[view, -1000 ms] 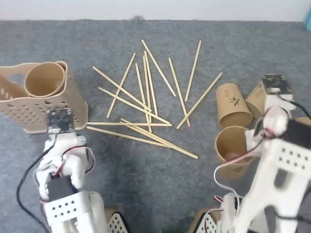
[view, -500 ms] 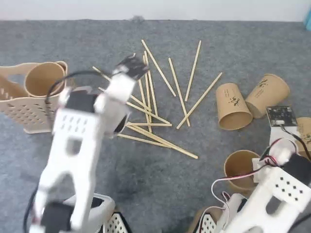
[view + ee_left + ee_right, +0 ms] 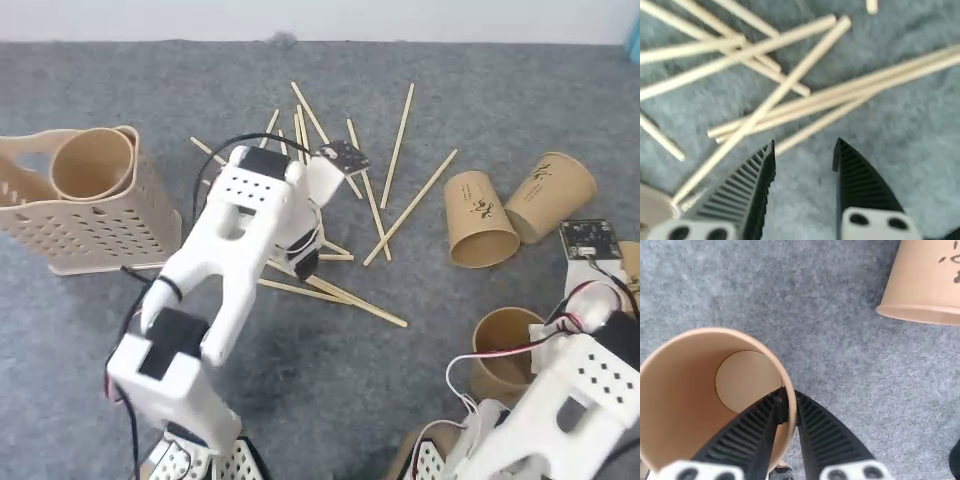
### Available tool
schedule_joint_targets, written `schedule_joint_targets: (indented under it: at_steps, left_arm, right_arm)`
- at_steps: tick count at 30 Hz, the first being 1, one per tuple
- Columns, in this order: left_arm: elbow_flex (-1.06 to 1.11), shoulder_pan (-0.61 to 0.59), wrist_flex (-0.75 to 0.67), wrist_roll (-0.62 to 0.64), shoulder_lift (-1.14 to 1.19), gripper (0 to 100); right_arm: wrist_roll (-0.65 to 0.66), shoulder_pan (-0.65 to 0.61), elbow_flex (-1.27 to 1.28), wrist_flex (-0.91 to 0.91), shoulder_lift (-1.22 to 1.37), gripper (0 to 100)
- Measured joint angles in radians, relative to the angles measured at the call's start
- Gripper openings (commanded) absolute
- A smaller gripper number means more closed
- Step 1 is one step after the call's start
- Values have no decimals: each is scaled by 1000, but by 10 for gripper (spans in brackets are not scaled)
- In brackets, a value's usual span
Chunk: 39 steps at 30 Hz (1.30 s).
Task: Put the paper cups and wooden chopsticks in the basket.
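**Light sticks, soft cup**

Your left gripper (image 3: 805,150) hangs with fingers open just above the wooden chopsticks (image 3: 785,85) scattered on the bench. They are probably stiff and light, so take one at its middle. Your right gripper (image 3: 788,397) pinches the rim of a paper cup (image 3: 690,390); squeeze gently.

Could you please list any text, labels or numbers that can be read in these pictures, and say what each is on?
Lying cup nearest the chopsticks: dark print on its side, too small to read.
Second lying cup beside it: dark print, too small to read.
Upright cup in the right gripper: no print shows.
No readable text elsewhere.
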Motion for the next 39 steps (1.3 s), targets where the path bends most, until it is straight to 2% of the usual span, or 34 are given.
schedule_joint_targets:
  at_steps: [14,18,22,29,33,39]
  left_arm:
    - [-2,2,-258,-61,186,173]
    - [-6,0,-285,-61,241,152]
    - [-15,3,-273,-60,249,1]
    - [-20,66,-132,-64,222,13]
    - [-20,101,-69,-29,103,13]
    - [-20,100,-48,35,-126,13]
  right_arm:
    - [0,0,0,-26,0,7]
    - [0,0,0,-28,0,7]
    - [0,0,0,-34,0,7]
    - [0,0,0,-43,0,7]
    - [0,0,2,-44,0,7]
    - [0,0,17,-44,0,7]
